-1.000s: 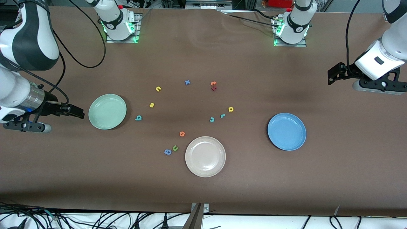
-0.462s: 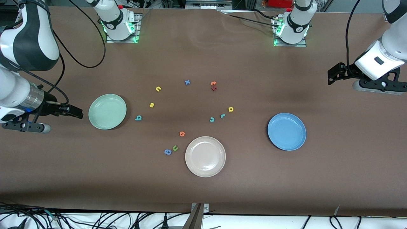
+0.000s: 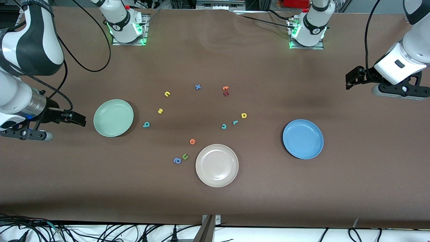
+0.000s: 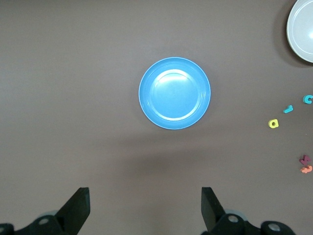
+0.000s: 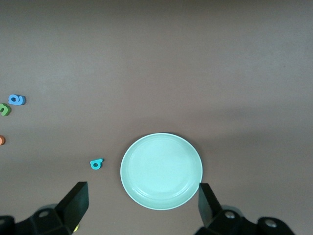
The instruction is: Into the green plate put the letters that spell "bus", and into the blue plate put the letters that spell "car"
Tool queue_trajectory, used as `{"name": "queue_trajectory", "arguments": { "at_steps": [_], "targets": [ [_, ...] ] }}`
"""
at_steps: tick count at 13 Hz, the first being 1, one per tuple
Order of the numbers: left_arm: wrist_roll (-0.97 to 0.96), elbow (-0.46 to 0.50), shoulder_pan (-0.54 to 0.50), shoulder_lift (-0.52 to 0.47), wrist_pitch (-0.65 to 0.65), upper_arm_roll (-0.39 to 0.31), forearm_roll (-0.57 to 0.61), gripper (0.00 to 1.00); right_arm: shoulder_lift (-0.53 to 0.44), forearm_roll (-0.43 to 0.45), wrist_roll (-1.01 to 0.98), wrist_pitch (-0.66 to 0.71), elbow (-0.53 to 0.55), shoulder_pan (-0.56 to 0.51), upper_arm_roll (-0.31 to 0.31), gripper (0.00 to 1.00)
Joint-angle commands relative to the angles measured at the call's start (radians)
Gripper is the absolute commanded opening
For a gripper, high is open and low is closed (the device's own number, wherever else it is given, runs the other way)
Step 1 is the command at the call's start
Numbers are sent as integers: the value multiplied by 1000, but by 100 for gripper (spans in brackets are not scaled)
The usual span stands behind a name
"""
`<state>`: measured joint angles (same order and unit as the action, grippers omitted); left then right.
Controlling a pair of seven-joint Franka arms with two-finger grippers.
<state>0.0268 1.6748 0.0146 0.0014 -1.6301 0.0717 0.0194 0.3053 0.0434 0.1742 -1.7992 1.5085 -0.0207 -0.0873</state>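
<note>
The only writing is the foam letters themselves, lying flat on the matte brown table [image 3: 336, 188]. All three smooth round plates hold nothing: the white plate in the middle, the blue plate [image 3: 303, 139] toward the left arm's end, the green plate [image 3: 113, 118] toward the right arm's. Between them lie teal "c" [image 3: 224, 126], "r" [image 3: 235, 122], yellow "a" [image 3: 244, 115], teal "b" [image 3: 146, 124], yellow "s" [image 3: 160, 111] and "u" [image 3: 167, 94]. The left gripper [image 3: 349, 80] and right gripper [image 3: 78, 119] hover spread wide, holding nothing, near the table's end edges.
</note>
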Motion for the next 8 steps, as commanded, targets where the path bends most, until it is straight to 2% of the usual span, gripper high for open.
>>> {"name": "queue_trajectory", "arguments": {
  "at_steps": [1, 8],
  "targets": [
    [16, -33, -7, 14, 23, 3, -26, 100, -6, 4, 13, -5, 2, 4, -3, 99],
    [19, -32, -5, 29, 23, 3, -21, 100, -3, 3, 16, 1, 7, 8, -22, 99]
  ]
}}
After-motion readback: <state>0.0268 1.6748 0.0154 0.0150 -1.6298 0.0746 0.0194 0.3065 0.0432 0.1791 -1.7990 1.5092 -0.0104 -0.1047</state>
